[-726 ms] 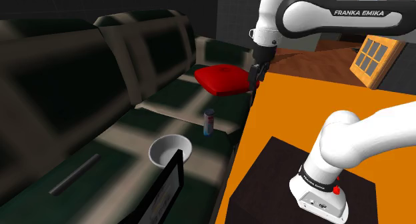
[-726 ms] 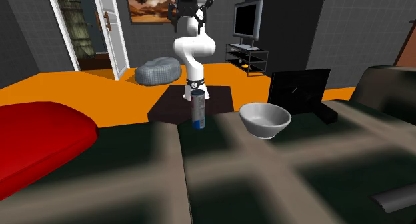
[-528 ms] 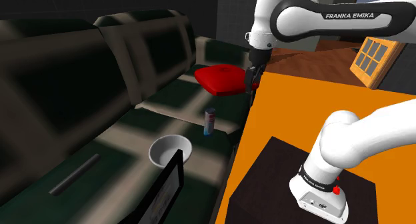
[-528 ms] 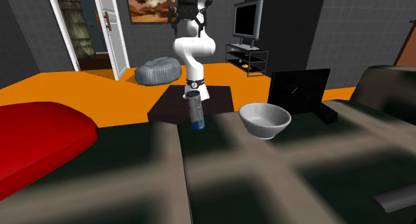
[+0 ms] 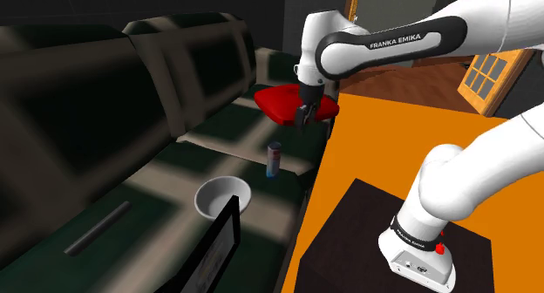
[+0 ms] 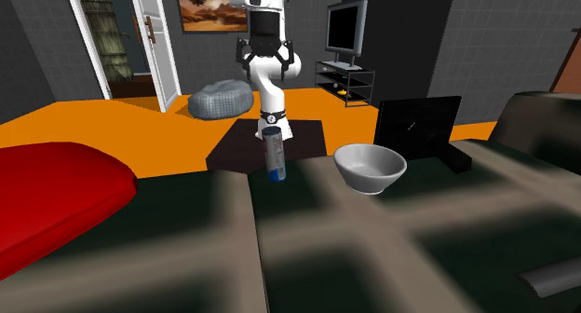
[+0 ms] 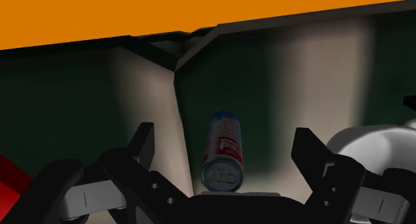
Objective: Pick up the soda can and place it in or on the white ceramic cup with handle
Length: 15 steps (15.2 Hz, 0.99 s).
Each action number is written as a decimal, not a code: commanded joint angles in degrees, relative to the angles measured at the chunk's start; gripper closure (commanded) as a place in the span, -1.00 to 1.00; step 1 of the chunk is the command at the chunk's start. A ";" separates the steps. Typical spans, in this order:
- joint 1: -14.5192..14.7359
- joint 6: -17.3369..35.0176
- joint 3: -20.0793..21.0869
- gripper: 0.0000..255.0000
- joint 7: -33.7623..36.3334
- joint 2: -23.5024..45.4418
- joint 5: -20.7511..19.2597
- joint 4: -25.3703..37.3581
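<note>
My fingers [image 7: 143, 141] are matt black, the can [image 7: 222, 153] shiny printed metal, the cup [image 7: 373, 141] smooth, the sofa [image 7: 80, 103] dull cloth.

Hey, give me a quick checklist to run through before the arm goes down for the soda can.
1. Fingers open: ok, they stand apart.
2. Can upright on the sofa: ok.
3. Can centred between the fingers: ok, by the wrist view.
4. Gripper down at the can: not ok, it hangs above it, holding nothing.
5. Cup empty: ok.
6. Clearance at the cup: cannot tell; a black frame stands close beside it.
</note>
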 commanded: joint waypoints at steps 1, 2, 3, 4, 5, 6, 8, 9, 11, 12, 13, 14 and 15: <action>0.33 3.78 0.20 -1.00 -0.51 4.37 0.25 0.42; 0.47 5.29 0.28 -1.00 -0.79 6.45 0.35 0.85; 0.60 6.76 0.39 -1.00 -1.07 8.55 0.44 1.36; 0.73 8.17 0.50 -1.00 -1.34 10.67 0.53 1.95; 0.87 9.53 0.60 -1.00 -1.61 12.82 0.61 2.61; 1.01 10.83 0.72 -1.00 -1.88 14.98 0.68 3.35; 1.27 13.26 0.96 -1.00 -2.41 19.34 0.79 5.03; 1.33 13.72 1.01 -1.00 -2.51 20.22 0.81 5.40; 1.32 15.31 1.05 -1.00 -2.47 20.93 0.76 4.52; 1.32 16.11 1.06 -1.00 -2.44 21.31 0.73 4.10; 1.32 16.91 1.07 -1.00 -2.42 21.70 0.70 3.69; 1.32 17.70 1.09 -1.00 -2.39 22.10 0.67 3.29; 1.32 18.50 1.10 -1.00 -2.36 22.51 0.63 2.91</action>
